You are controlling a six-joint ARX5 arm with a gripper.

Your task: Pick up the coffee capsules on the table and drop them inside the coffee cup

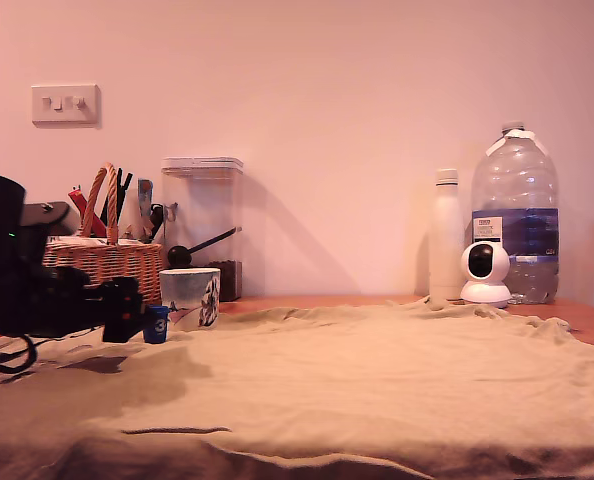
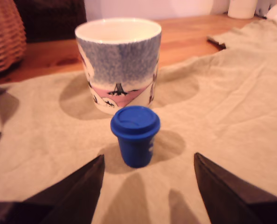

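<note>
So my pincer (image 2: 148, 186) was partly open, fingers spread on either side of the blue capsule (image 2: 135, 136) and not touching it. The capsule stood upright on the cloth (image 2: 231, 116) over the table (image 2: 185, 37), just in front of the cup (image 2: 118, 65). In the exterior view all this sat at the left, by the basket (image 1: 104, 265).

- Worktop (image 1: 377, 299): wood, mostly covered by a rumpled beige cloth (image 1: 357, 380).
- On cloth: cup (image 1: 189, 297), blue capsule (image 1: 156, 324) just beside it.
- On bare wood: basket (image 1: 105, 262), canister (image 1: 203, 225), white bottle (image 1: 445, 236), water jug (image 1: 516, 215), camera (image 1: 485, 274).
</note>
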